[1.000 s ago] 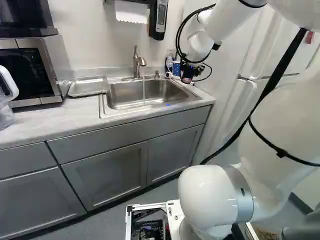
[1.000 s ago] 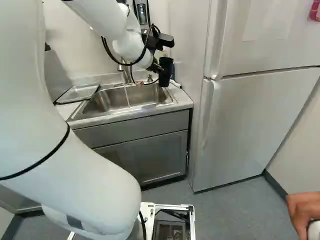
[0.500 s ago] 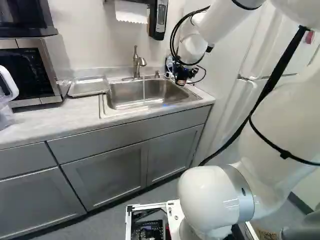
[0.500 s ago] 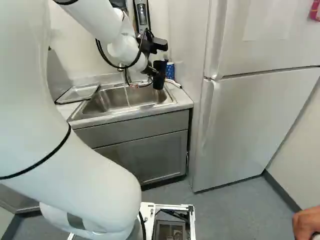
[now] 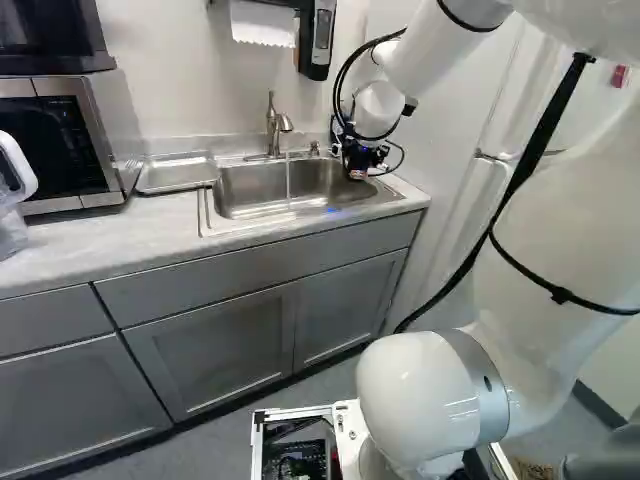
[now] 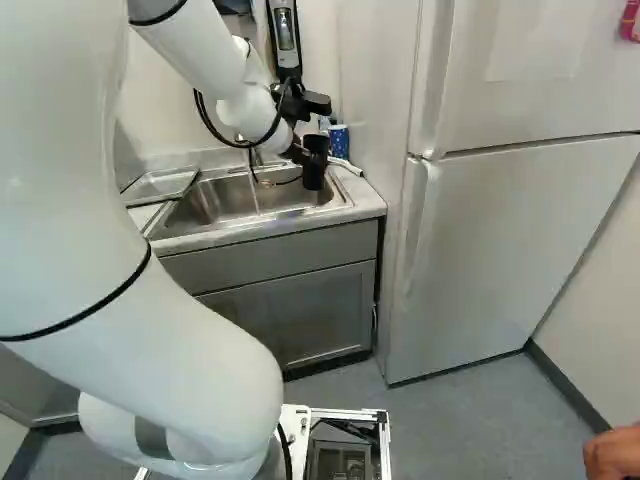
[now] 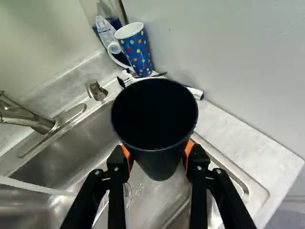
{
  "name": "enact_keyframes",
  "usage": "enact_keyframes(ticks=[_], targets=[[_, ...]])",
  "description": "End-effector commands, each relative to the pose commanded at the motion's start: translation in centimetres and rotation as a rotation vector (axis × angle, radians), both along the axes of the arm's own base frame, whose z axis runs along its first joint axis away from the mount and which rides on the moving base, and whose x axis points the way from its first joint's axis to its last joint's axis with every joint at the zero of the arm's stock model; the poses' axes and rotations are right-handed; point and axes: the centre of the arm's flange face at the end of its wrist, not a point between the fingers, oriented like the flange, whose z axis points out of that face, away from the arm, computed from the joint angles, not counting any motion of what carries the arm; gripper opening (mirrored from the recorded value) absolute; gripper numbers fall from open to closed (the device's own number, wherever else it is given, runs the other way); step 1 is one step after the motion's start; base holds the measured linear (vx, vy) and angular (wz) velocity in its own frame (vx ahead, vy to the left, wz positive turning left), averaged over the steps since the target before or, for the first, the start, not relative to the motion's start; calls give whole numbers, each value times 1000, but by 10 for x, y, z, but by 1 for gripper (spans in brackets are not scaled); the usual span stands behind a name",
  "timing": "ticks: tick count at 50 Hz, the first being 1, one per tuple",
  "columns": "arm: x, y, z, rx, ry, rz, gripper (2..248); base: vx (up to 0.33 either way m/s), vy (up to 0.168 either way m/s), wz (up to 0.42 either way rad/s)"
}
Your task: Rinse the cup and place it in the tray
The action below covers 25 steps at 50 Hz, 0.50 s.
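In the right base view my gripper [image 6: 298,152] is over the right end of the sink [image 6: 240,202], holding a black cup [image 6: 314,163] upright. The wrist view shows the gripper [image 7: 156,157] shut on the cup [image 7: 157,164], an orange pad against each side and the open mouth facing the camera. Water runs in a thin stream from the faucet [image 5: 277,124], left of the cup in the left base view. The metal tray [image 5: 176,173] lies on the counter left of the sink.
A dotted blue mug [image 7: 137,51] and bottles stand in the corner behind the sink. The fridge [image 6: 500,220] rises to the right. A microwave [image 5: 75,140] and a clear pitcher [image 5: 10,215] stand on the counter's left part. A soap dispenser [image 5: 321,38] hangs on the wall.
The arm has carried the cup down and leftward, from beside the fridge wall to over the sink's right end. The base has not moved.
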Motion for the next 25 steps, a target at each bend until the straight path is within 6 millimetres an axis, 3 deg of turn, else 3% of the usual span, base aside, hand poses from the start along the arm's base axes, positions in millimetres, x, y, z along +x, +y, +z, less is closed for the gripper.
enact_keyframes(ticks=[16, 25], targets=[[4, 19, -5, 0, 9, 39, 121, 0, 0, 0], [5, 20, -5, 0, 9, 41, 121, 0, 0, 0]])
